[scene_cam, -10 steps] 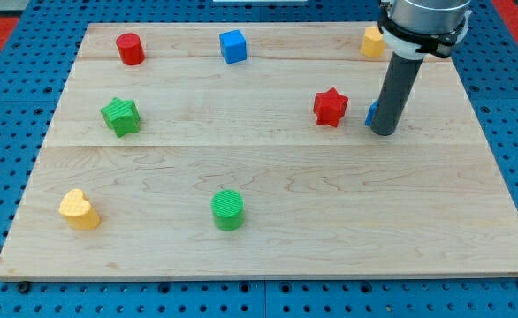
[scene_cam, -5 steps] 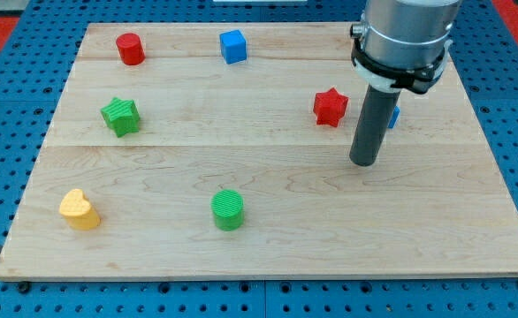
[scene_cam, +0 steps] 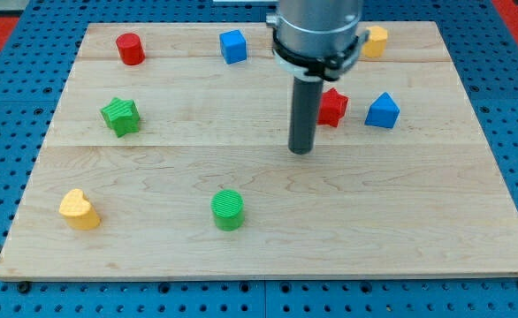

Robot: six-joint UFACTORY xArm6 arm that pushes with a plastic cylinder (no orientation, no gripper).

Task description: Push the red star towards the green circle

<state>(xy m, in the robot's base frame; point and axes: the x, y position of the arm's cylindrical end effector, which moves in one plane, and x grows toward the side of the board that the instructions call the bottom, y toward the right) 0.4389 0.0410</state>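
Observation:
The red star point(scene_cam: 334, 106) lies at the board's upper right, partly hidden behind my rod. The green circle point(scene_cam: 228, 209) stands at the lower middle of the board. My tip point(scene_cam: 302, 150) rests on the board just below and left of the red star, apart from it, and well above and right of the green circle.
A blue triangular block point(scene_cam: 383, 111) lies right of the red star. A yellow block point(scene_cam: 375, 41), a blue cube point(scene_cam: 233, 46) and a red cylinder point(scene_cam: 130, 49) sit along the top. A green star point(scene_cam: 120, 116) is at the left, a yellow heart point(scene_cam: 79, 210) at the lower left.
My tip has slid leftwards, from right of the red star, around below it, to its lower left. The blue triangular block is now uncovered. No block has moved.

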